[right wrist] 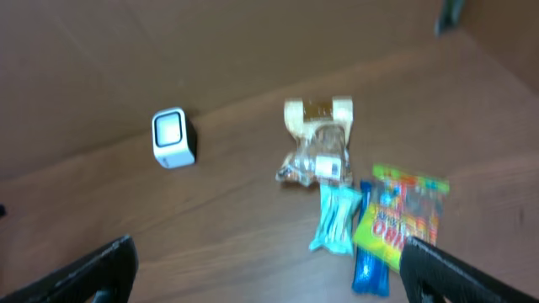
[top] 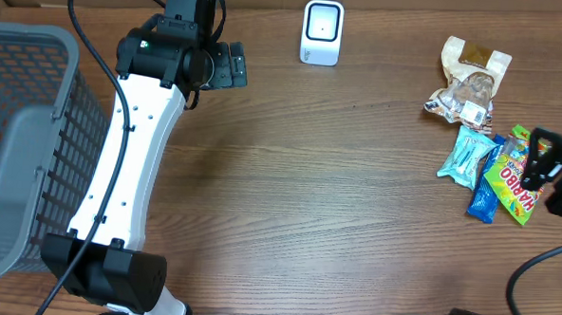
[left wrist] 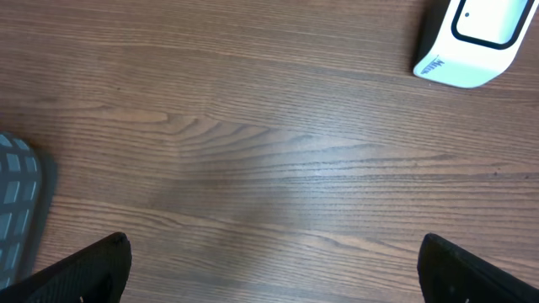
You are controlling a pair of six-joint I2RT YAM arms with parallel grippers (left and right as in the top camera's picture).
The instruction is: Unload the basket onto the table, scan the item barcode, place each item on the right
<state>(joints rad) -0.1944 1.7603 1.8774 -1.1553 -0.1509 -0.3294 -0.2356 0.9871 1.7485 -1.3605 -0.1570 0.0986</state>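
Left gripper [left wrist: 273, 257] and right gripper [right wrist: 269, 263] both stand released, empty; the right hangs above the Haribo bag [top: 508, 183], well apart from the white scanner [top: 322, 32].

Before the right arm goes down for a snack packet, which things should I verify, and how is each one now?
1. Right claw open and empty: ok.
2. Left claw open and empty: ok.
3. Scanner front unblocked: ok.
4. Haribo bag free of its neighbours: not ok, the dark blue packet touches it.
5. Barcode place on the Haribo bag: cannot tell.
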